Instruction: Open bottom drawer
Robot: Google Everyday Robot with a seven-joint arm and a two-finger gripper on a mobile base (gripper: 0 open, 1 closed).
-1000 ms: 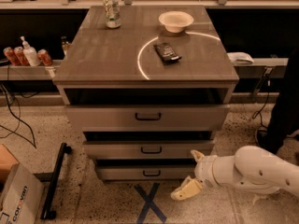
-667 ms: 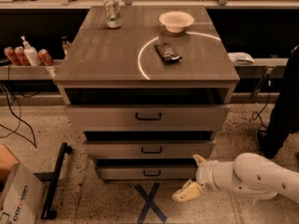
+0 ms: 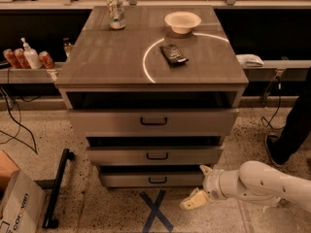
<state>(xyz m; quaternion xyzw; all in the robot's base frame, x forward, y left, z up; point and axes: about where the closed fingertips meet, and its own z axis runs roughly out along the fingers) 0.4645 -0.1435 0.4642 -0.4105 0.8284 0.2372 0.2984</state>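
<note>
Pretty dim in here, and everything's got a warm amber-brown tint. The light comes from overhead. The flat grey wood-grain cabinet top [image 3: 121, 57] catches most of it, and a thin bright curved arc of light [image 3: 147, 64] runs across it toward the round white bowl [image 3: 182, 22]. The gaps above each drawer go near black, and the low grey-beige bottom drawer [image 3: 131, 180] sits in shade under the others. The pale two-finger gripper [image 3: 199, 186], down by the floor just right of that drawer with its fingers spread, and the glossy white robot arm [image 3: 262, 181] are the brightest things down there.
</note>
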